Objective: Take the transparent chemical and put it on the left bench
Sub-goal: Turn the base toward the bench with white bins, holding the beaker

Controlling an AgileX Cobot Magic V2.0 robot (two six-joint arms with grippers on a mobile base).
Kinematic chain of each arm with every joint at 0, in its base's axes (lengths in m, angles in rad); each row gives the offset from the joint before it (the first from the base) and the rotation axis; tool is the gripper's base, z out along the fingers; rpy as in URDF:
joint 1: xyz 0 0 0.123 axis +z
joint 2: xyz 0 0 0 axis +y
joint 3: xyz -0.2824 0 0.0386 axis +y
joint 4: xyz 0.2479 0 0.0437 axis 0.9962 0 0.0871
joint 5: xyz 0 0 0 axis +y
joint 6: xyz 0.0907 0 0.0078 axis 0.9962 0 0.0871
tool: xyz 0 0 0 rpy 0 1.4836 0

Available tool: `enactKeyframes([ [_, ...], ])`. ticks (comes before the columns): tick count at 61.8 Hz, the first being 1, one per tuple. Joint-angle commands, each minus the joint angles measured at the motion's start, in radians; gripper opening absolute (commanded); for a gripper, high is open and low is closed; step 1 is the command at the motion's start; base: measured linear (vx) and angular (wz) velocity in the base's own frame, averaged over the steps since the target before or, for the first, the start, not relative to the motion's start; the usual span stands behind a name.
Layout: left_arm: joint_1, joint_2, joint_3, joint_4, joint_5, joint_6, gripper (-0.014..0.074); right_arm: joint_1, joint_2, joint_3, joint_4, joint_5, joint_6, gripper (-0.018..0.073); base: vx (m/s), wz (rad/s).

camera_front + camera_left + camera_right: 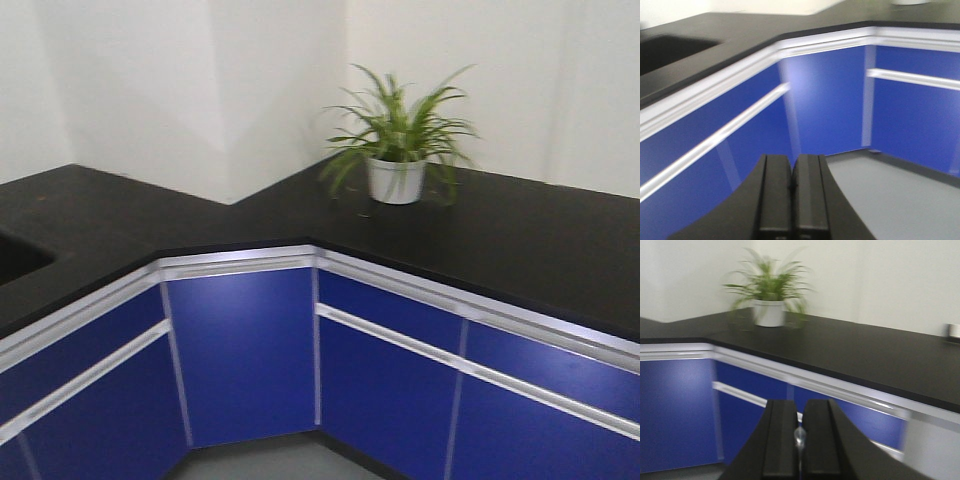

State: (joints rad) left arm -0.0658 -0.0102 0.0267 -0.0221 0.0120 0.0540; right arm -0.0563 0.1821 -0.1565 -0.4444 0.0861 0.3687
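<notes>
My right gripper (800,406) is held in the air before the blue cabinets, its jaws nearly closed and empty. The transparent chemical beaker is not in view. My left gripper (791,161) is shut and empty, low in front of the cabinet corner. The left bench is a black countertop (95,215), also visible in the left wrist view (740,35). Neither gripper shows in the front view.
A potted green plant (397,150) stands on the right bench near the corner, also in the right wrist view (769,302). A sink recess (15,255) is set in the left bench. Blue cabinet fronts (245,350) run below. A small white object (954,330) sits far right.
</notes>
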Motion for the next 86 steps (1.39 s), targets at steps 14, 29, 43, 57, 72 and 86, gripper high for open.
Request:
enactKeyframes([
  [14,-0.002,-0.019,0.016,-0.001,-0.078,-0.008,-0.0003,-0.005,0.009,-0.030,-0.006,-0.075,-0.001,-0.0008,-0.08,1.10],
  [29,-0.002,-0.019,0.016,-0.001,-0.078,-0.008,-0.0003,-0.005,0.009,-0.030,-0.006,-0.074,-0.001,-0.0008,-0.02,1.00],
  [43,-0.002,-0.019,0.016,-0.001,-0.078,-0.008,-0.0003,-0.005,0.009,-0.030,-0.006,-0.074,-0.001,-0.0008,0.02,0.79],
  [57,-0.002,-0.019,0.016,-0.001,-0.078,-0.008,-0.0003,-0.005,0.009,-0.030,-0.006,-0.073,-0.001,-0.0008,0.08,0.55],
  [72,-0.002,-0.019,0.016,-0.001,-0.078,-0.008,-0.0003,-0.005,0.009,-0.030,-0.006,-0.074,-0.001,-0.0008,0.14,0.38],
  [86,-0.002,-0.019,0.016,-0.001,-0.078,-0.008,-0.0003,-0.005,0.009,-0.030,-0.006,-0.074,-0.001,-0.0008,0.21,0.31],
])
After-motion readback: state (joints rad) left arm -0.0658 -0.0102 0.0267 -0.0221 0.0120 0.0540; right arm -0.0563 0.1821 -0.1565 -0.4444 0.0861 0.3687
